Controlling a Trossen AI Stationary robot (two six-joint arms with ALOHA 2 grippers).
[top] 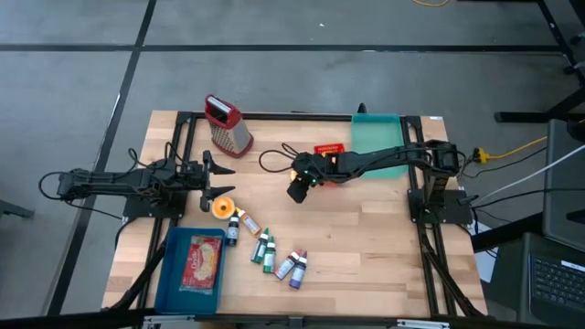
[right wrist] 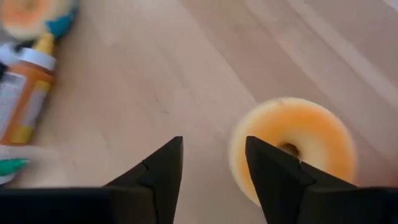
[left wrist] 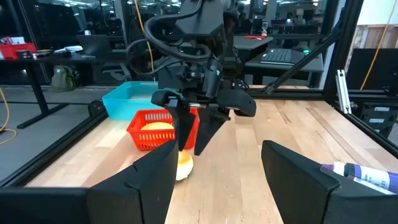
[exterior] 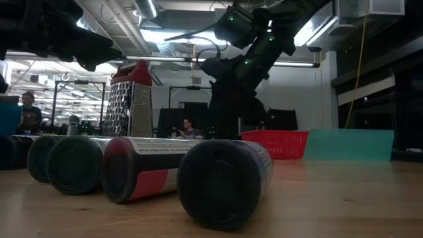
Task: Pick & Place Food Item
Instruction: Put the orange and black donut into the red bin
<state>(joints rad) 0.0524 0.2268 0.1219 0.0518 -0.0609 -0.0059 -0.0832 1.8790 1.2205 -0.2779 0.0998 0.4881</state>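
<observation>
An orange-glazed doughnut point(right wrist: 314, 127) lies flat on the wooden table, also seen as the doughnut point(left wrist: 184, 168) in the left wrist view. My right gripper point(right wrist: 211, 140) stands open just above it, slanting down near the table's middle point(top: 297, 190). Bare wood shows between its fingers, and the doughnut lies to one side under one fingertip point(right wrist: 273, 168). A second doughnut point(top: 222, 208) lies beside my left gripper point(top: 212, 180), which waits open and level at the table's left. My right gripper has one fingertip over the doughnut's rim point(right wrist: 249, 155), coming from above at a slant. I cannot tell whether that finger touches the doughnut. The doughnut rests flat on the table.
A red basket point(top: 327, 149) and a teal bin point(top: 375, 137) stand at the far right behind the right gripper. A metal grater point(top: 228, 126) stands at the far left. Several small bottles point(top: 270, 251) and a blue tray point(top: 174, 274) lie near the front left.
</observation>
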